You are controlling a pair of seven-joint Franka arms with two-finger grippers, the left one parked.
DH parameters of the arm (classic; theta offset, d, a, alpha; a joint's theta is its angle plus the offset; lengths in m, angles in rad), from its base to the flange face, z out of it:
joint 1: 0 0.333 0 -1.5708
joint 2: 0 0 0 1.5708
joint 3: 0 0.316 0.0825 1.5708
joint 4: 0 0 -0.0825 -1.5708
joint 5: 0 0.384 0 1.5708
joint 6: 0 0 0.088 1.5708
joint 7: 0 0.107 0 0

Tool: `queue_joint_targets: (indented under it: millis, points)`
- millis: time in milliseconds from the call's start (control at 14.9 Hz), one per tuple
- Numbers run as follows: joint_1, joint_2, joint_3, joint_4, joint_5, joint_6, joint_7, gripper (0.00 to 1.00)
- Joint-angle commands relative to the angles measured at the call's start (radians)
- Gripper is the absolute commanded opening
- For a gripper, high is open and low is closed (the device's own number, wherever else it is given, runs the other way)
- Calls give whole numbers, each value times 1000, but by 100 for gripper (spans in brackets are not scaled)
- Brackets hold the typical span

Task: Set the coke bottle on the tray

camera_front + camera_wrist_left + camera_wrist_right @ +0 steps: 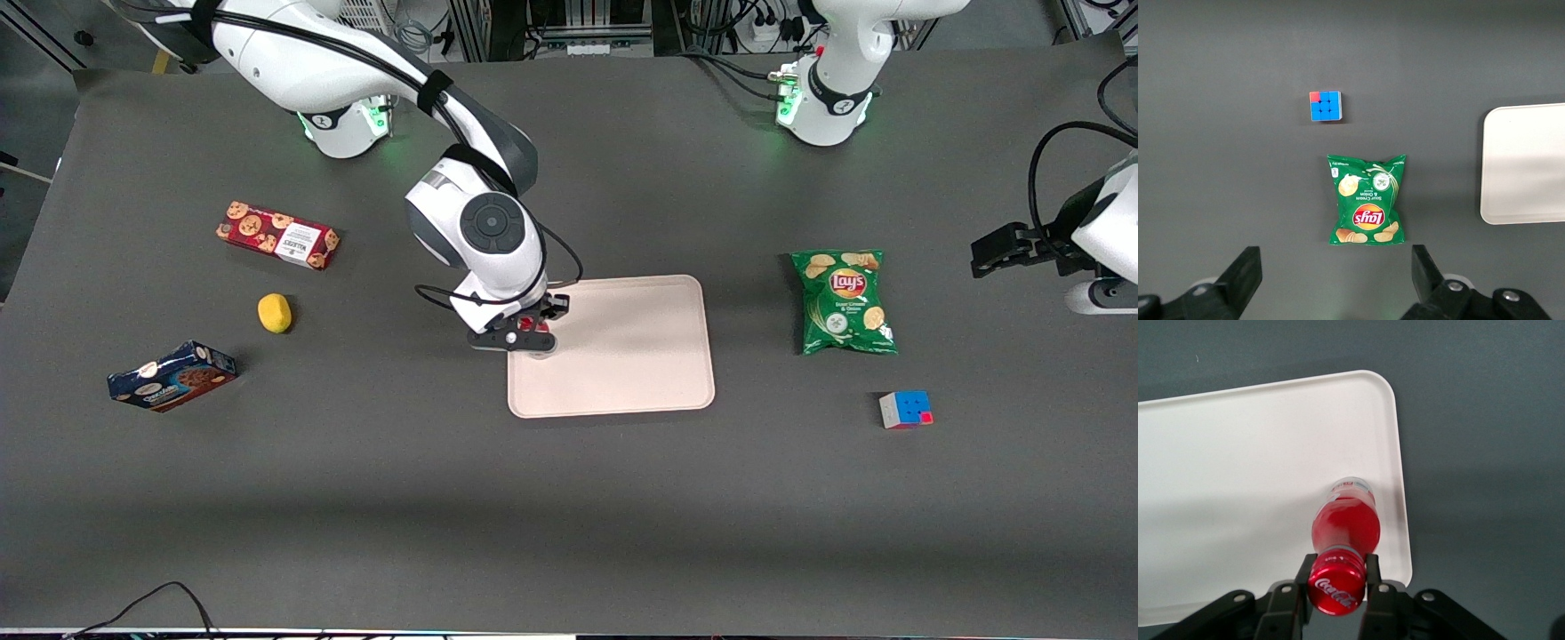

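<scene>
The coke bottle (pixel 1345 527) stands upright with its clear base on the tray (pixel 1238 467), close to the tray's rim at the working arm's end. My gripper (pixel 1337 570) is shut on the bottle's red cap, one finger on each side. In the front view the gripper (pixel 526 333) hangs over the edge of the pale pinkish-beige tray (pixel 622 347), and only a bit of the bottle's red (pixel 531 325) shows under the hand.
Toward the working arm's end lie a red cookie box (pixel 277 235), a yellow lemon (pixel 274 313) and a blue cookie box (pixel 172 376). Toward the parked arm's end lie a green Lay's bag (pixel 843 300) and a puzzle cube (pixel 905 409).
</scene>
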Motion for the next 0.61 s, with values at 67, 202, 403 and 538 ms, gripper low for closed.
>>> queue_joint_targets:
  millis: [67, 202, 403, 538]
  points:
    - [-4, 2, 8, 4, -39, 18, 58, 100]
    - [-5, -4, 8, 12, -37, 16, 88, 100]
    - [-49, -73, 22, 27, -22, 6, 74, 100]
    - [-135, -128, 68, 22, 38, -16, 42, 100]
